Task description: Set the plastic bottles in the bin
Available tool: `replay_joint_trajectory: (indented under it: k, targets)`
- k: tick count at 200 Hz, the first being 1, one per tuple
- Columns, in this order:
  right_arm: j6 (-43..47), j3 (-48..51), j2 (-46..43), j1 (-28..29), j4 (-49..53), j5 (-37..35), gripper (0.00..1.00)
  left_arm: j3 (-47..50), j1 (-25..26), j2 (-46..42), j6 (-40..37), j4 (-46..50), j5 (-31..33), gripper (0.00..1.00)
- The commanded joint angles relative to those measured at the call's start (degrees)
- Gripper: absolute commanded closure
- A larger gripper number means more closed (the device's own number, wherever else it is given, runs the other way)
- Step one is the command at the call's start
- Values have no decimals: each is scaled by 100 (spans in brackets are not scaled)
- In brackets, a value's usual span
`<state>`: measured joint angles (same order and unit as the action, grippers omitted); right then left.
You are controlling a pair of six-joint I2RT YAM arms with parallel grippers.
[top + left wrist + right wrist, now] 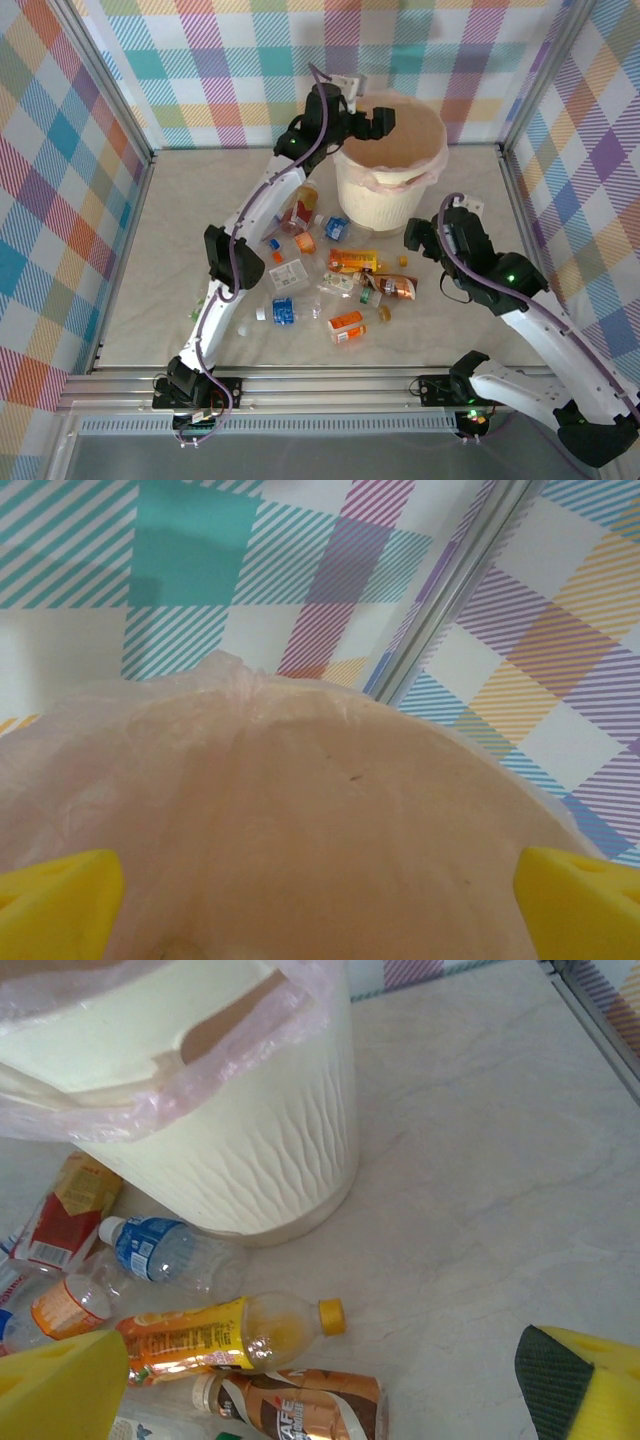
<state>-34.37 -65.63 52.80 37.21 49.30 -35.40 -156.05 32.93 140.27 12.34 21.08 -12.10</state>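
1. The left gripper [378, 120] is hovering directly over the mouth of the bin [390, 195]. Its fingers are standing as far apart as they go, with nothing between them. The pink liner [300, 810] is lying straight beneath the fingertips.
2. I judge this to be the drop-off end of a cycle. Most of the plastic bottles [330, 280] are lying on the table [180, 200], back toward that arm's own base and well apart from the hand.
3. The left arm's next move is calling for a lift clear of the rim, then a swing back and down to the scattered pile.
4. The right gripper [425, 235] is hanging high beside the bin's outer wall, its jaws also fully parted and holding nothing.
5. Below and ahead of its fingers, an orange-labelled bottle [200, 1335] is lying on its side. A brown bottle [300, 1405] is lying nearer still, and a blue-labelled bottle [165, 1255] is sitting further out, just beside the bin's foot.
6. A pick here is calling for a long descent, straddling one bottle across its body without nudging its neighbours, since they are crowding each other.
7. The bin wall is looming close ahead of this hand. Bare table is opening out on its other-finger side, as far as the frame rail [600, 1010].
8. Beyond the left hand, the corner post [450, 600] is standing past the bin's far rim, so retreating backward looks the freest path.
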Motion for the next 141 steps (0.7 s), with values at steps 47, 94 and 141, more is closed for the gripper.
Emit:
replay_joint_trajectory:
  k: [47,94,141]
  targets:
    - [-772,454,83,18,464,469,0,-136,1,-1521,-122,1027,629,0]
    - [-1093,928,234,25,416,1358,0,170,3,-2194,37,2075,1074,0]
    - [-1508,1514,277,112,357,2275,0,3457,2,-4215,244,1284,1801,0]
